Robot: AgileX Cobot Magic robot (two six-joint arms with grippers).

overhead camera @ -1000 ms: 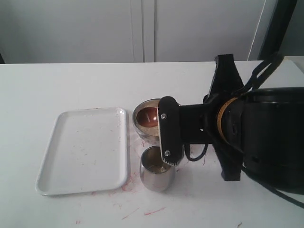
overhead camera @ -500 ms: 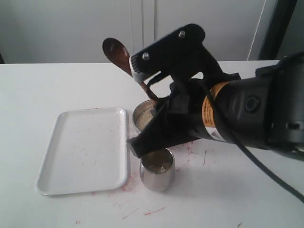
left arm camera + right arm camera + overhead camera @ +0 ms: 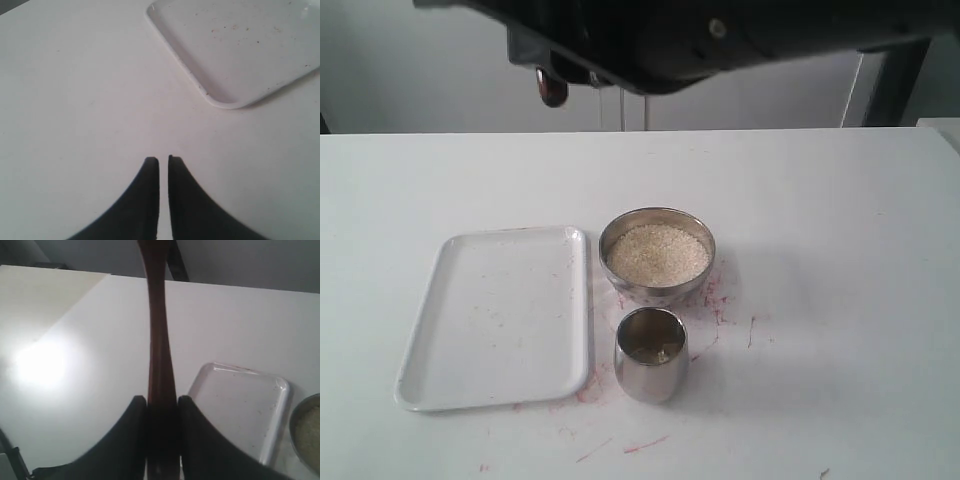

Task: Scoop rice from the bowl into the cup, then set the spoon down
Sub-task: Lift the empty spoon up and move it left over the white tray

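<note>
The steel bowl (image 3: 703, 232) stands mid-table, filled with off-white rice (image 3: 658, 254). Just in front of it is the narrower steel cup (image 3: 651, 368), upright, with a pale patch low inside. My right gripper (image 3: 162, 399) is shut on the handle of the reddish-brown wooden spoon (image 3: 157, 330), held high above the table. In the exterior view only the spoon's head (image 3: 552, 88) shows, under the dark right arm (image 3: 700, 40) at the top. The bowl's rim (image 3: 301, 412) peeks in at the right wrist view's edge. My left gripper (image 3: 163, 159) is slightly open over bare table, holding nothing.
A white rectangular tray (image 3: 500, 315) lies left of the bowl and cup, speckled with red marks; it also shows as the tray (image 3: 240, 45) and the tray (image 3: 240, 405) in the wrist views. Red scribbles mark the white table (image 3: 840, 300) around the cup.
My right arm has swung up from over the bowl and cup to the top of the exterior view, carrying the spoon. The bowl and cup now stand uncovered.
</note>
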